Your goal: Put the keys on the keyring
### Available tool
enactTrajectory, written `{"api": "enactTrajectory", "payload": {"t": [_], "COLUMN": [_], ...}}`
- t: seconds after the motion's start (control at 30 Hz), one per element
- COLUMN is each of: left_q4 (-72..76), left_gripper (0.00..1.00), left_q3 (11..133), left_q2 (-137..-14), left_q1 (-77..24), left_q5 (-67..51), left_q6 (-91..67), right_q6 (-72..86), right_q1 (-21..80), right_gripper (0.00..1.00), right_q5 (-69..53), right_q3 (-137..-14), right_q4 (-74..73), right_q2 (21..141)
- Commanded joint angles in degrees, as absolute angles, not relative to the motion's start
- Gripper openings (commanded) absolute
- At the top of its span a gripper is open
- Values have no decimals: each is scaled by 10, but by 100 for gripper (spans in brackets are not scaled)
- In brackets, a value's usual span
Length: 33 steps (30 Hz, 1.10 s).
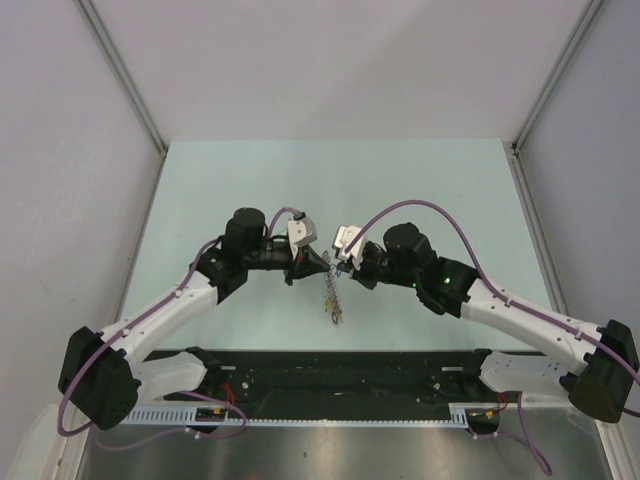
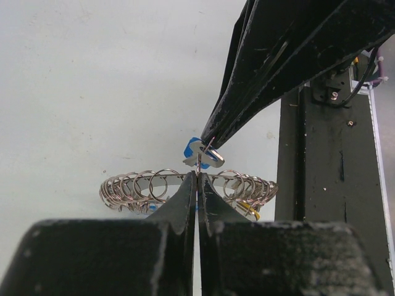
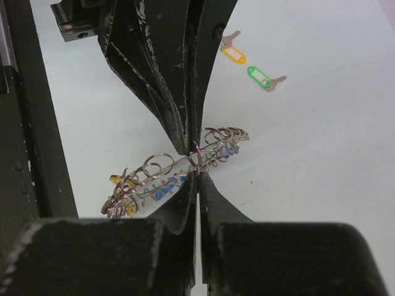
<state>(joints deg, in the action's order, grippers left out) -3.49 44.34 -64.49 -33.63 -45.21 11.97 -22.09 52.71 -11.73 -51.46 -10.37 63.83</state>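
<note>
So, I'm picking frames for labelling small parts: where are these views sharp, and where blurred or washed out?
Top external: evenly lit, but the keyring is too small to resolve. Left wrist: keyring coils and blue-tagged key sharp, left gripper's fingers soft in the foreground, table washed pale. Right wrist: orange-tagged key and green-tagged key crisp, right gripper's fingers blurred.

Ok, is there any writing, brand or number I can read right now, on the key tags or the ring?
No text is readable in any view.
On the orange-tagged key and the green-tagged key: tags too small to read.
On the blue-tagged key: tag mostly hidden, nothing legible.
On the keyring: its tags are blurred, no writing made out.
</note>
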Motion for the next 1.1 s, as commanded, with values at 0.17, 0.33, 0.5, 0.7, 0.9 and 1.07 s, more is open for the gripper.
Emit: {"api": "enactTrajectory", "payload": {"t": [0.17,0.33,0.5,0.7,0.9,1.07], "left_q4": [4,-12,-25,-28,-31,-30], "left_gripper": [0,0,0,0,0,0], "left_q3": [455,456,459,459,458,456], "left_q2": [-635,-635,-632,-628,-627,-624], "left_q1": [-343,-345,-345,-345,-347,-349], "left_q5": [-470,-463,-449,-449,-449,-454], "left_q6": [119,125,138,142,145,150], "right_q6": [-212,-201,-192,-182,-174,-171], "right_q1": [530,530,530,530,529,528], "right_gripper": [0,0,0,0,0,0], "right_q5": [-127,-121,-114,-112,-117,-116], "right_q3": [-538,-539,-550,-554,-556,-557], "right_q4": [-76,-80,-114,-130,-134,-134], "right_q2": [642,639,637,636,649,652]}}
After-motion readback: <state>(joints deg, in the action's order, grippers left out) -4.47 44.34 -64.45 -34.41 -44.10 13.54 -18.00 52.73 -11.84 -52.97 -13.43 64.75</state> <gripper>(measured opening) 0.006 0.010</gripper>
